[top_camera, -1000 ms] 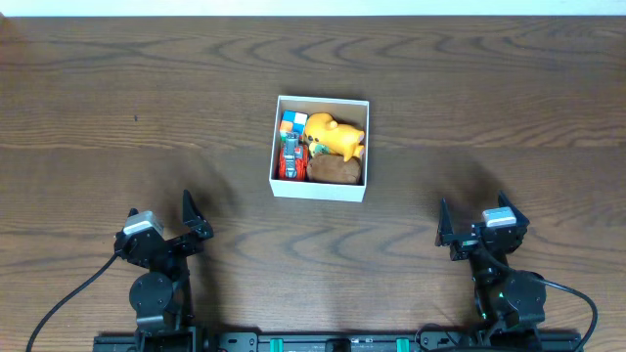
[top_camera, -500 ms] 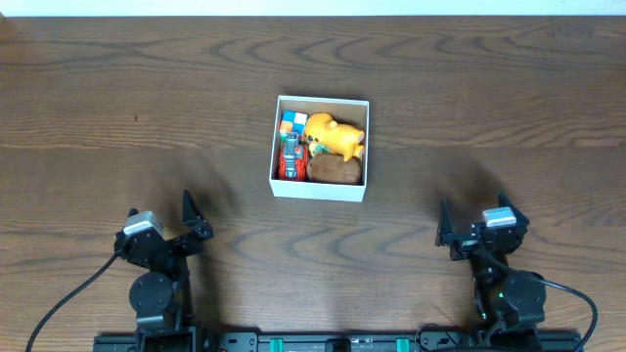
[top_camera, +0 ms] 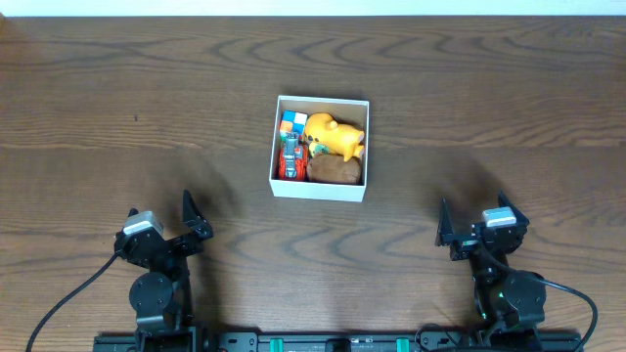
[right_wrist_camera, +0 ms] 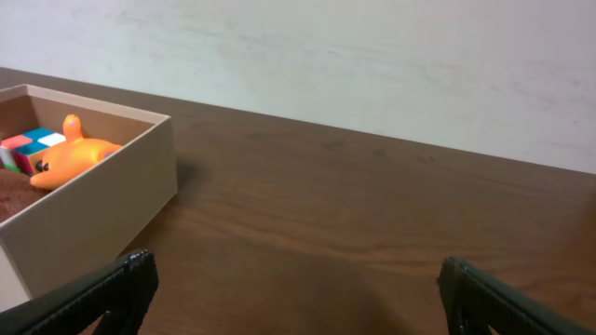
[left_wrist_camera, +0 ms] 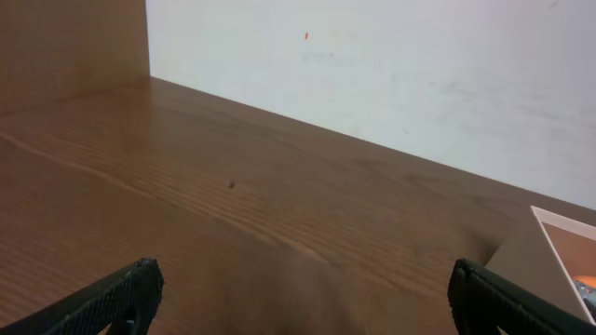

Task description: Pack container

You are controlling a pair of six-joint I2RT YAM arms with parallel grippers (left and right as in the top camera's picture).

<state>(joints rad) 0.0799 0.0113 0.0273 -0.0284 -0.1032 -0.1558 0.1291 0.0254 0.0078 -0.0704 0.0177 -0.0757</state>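
L gripper point(top_camera: 159, 208) was noted left of the container point(top_camera: 320, 190) and on its near side, well apart from it. Its fingers point(left_wrist_camera: 119, 293) were spread wide w/ nothing between them. The arm was folded low. This was judged a parked pose, prob. chosen so access to the box is not blocked.

The container was found flat on the table point(top_camera: 489, 88), between the two grippers and beyond both toward the far side. Contents, L to R:
- Colour cube point(top_camera: 291, 122) in the far-left corner.
- Red toy car point(top_camera: 290, 159) in the near-left corner.
- Small green item between the car and the yellow toy.
- Yellow toy point(top_camera: 333, 134) on the far-right side.
- Brown lump point(top_camera: 335, 170) on the near-right side, type not identified.

The items were seen pressed against each other and the walls, judged so that all fit within the footprint.

R gripper point(top_camera: 471, 210) was noted right of the container on its near side, well apart. Its fingers point(right_wrist_camera: 121, 287) were spread and empty, in a pose mirroring the L.

Count: 1 container, at least 5 items inside, 2 grippers, 0 items seen outside the container. Packing was judged complete or nearly so.
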